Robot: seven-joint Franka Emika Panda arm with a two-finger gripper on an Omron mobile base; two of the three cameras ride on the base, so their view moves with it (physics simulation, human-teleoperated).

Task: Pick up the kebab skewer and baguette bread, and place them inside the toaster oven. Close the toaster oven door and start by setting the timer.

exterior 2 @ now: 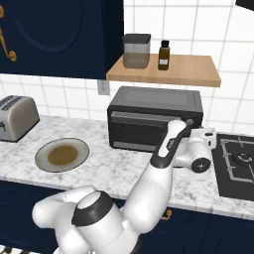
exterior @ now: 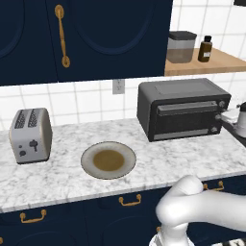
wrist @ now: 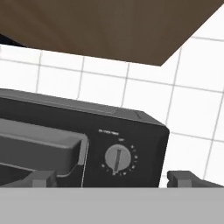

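Toaster oven (exterior: 181, 109) sat on the marble counter (exterior: 57, 180) against the tiled wall, under a wood shelf (exterior 2: 168, 69) w/ a grey canister (exterior 2: 136, 50) and a dark bottle (exterior 2: 164, 55). Toaster oven door (exterior: 186, 120) was shut, grey bar handle along its top edge. Gripper (wrist: 112, 177) hung just in front of the oven's right-hand knob panel, jaws spread wide w/ nothing between them; in the hand view the two tips flanked a round dial (wrist: 117, 159) on the panel, not touching it. A plate (exterior: 108, 160) lay on the counter left of the oven, brown centre, nothing on it. Silver two-slot toaster (exterior: 30, 135) stood further left. Black hob (exterior 2: 238, 166) was at the counter's right end.
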